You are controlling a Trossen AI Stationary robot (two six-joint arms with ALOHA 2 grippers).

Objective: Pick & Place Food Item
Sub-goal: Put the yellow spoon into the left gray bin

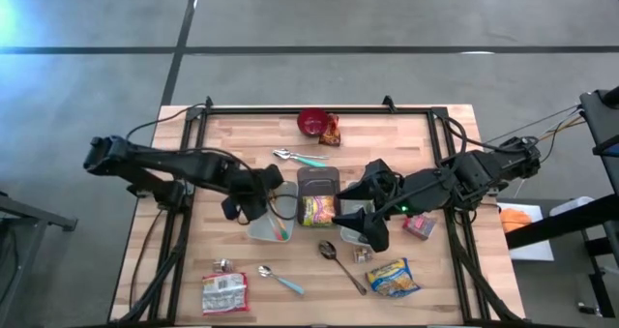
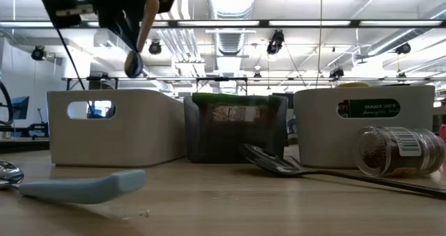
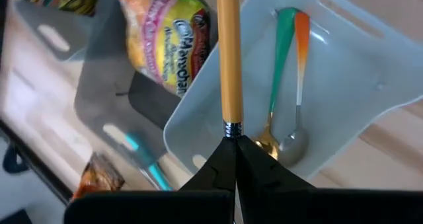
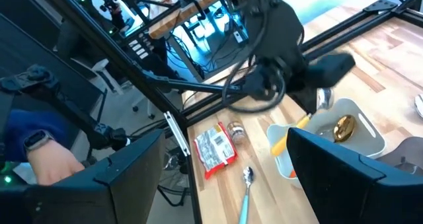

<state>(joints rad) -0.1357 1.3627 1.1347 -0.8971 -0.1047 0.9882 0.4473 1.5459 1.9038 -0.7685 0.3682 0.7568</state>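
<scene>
A: Where's the left gripper point(image 3: 234, 159) now?

B: Over the left bin point(image 1: 271, 223), clamped tight on a yellow-handled spoon point(image 3: 229, 52). In the low view the spoon hangs bowl-down, well above the bin's rim.

A: And what's already in that bin?

B: Two spoons point(image 3: 285, 85), one green-handled and one orange, lying side by side along one wall.

A: So how should it set this one down?

B: I'd lower it until the bowl is inside the walls, line the handle up with the other two, then release. Dropped from this height it could bounce or catch on the rim.

A: The right gripper point(image 1: 360, 222)?

B: It hangs over the right bin point(image 1: 375, 229), fingers spread wide, nothing between them as far as I can see.

A: The food item?

B: A noodle packet point(image 1: 318, 210) sits in the dark middle tray point(image 1: 317, 178), between the bins. Other packets lie on the near part of the table point(image 1: 426, 134), untouched.

A: Any risk?

B: The arms are close together at the centre, so the left should descend straight, without swinging right.
</scene>
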